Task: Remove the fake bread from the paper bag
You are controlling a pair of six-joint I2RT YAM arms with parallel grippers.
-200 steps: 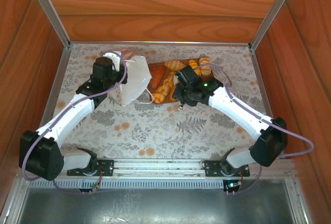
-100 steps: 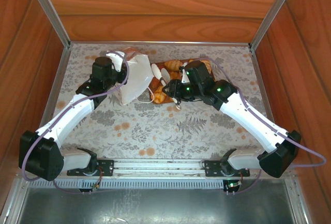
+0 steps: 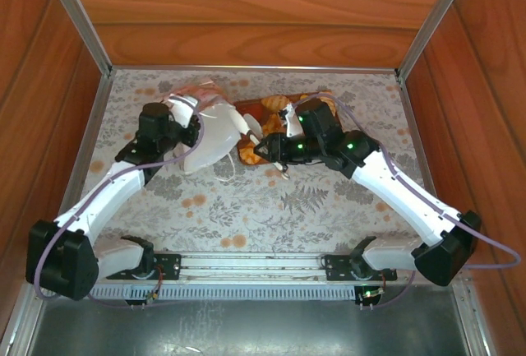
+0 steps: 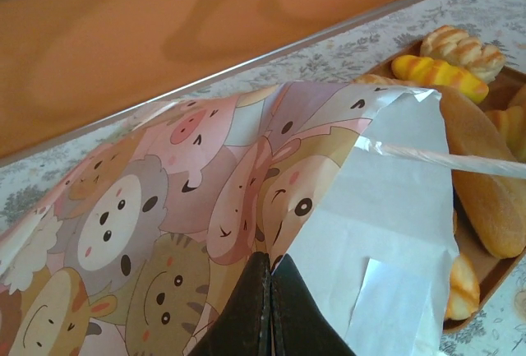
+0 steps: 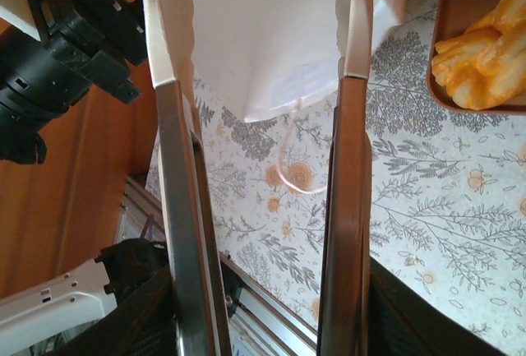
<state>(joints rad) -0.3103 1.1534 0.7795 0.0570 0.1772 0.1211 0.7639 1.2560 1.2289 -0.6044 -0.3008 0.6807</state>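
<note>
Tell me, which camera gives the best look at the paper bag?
The left wrist view: the paper bag sits close up, its cartoon-animal print and white side plain. The top external view shows it small, a tilted white shape. The right wrist view catches a white part and a dangling cord loop.

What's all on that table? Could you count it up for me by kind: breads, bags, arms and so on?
Robot arms: 2, the left arm and the right arm
Paper bag: 1
Brown board: 1
Fake bread: about 7 I can make out on the board; more may be hidden
Total: about 12 seen, with the tongs in the right gripper
</note>
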